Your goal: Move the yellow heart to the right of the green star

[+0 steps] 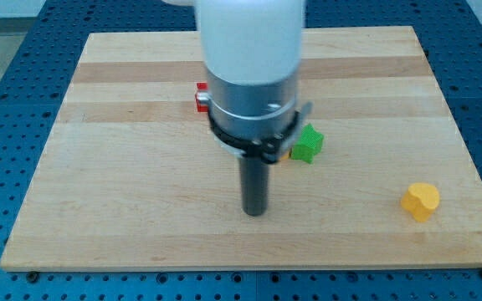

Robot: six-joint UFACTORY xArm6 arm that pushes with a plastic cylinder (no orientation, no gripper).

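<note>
The yellow heart [421, 201] lies near the board's lower right corner. The green star [307, 144] lies near the board's middle, partly behind the arm's body. My tip [255, 212] rests on the board below and to the left of the green star, and far to the left of the yellow heart. It touches neither block.
A red block [200, 98] shows at the arm's left edge, mostly hidden behind it. A sliver of a yellow block [284, 154] peeks out by the green star's left side. The wooden board [124, 184] lies on a blue perforated table [7, 100].
</note>
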